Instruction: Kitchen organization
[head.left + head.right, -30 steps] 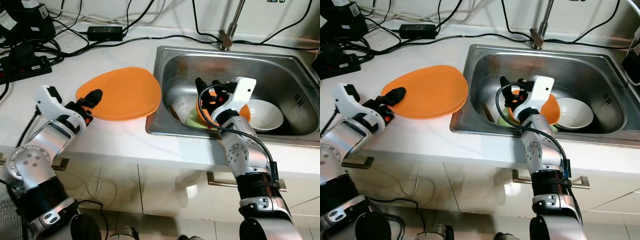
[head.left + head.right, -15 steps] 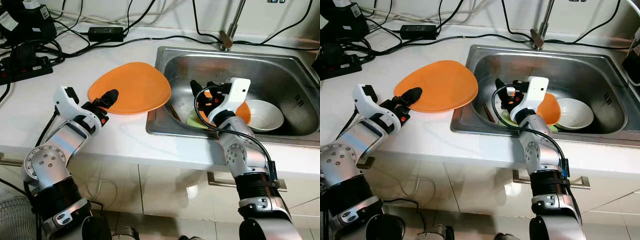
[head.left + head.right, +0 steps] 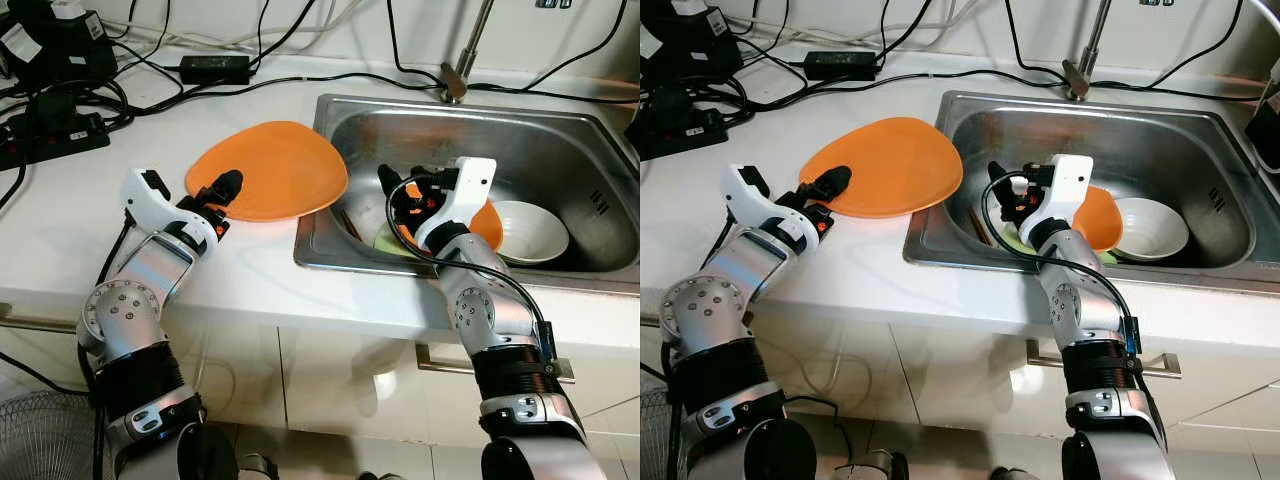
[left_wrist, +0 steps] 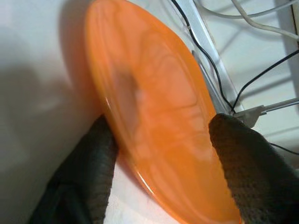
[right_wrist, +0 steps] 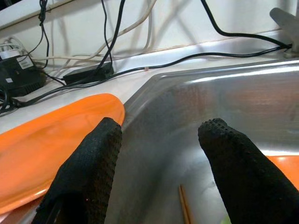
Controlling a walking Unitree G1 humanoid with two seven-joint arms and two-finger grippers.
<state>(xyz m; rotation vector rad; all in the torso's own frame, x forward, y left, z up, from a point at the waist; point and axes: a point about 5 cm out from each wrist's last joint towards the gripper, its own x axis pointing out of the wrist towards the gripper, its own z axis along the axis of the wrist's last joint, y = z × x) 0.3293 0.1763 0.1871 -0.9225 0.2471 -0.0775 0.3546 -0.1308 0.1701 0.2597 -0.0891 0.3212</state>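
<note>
The left gripper (image 3: 218,192) was open around the near edge of the orange plate (image 3: 270,168). The plate was smooth and glossy. The right gripper (image 3: 398,188) hung apart over the sink (image 3: 560,150).

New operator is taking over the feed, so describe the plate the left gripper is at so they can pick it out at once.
Start at the steel sink, then look to the white countertop on its left. The large orange plate sits there, its edge overhanging the sink's rim, with the left gripper open at its near edge. It is far bigger and flatter than the white bowl in the sink.
</note>
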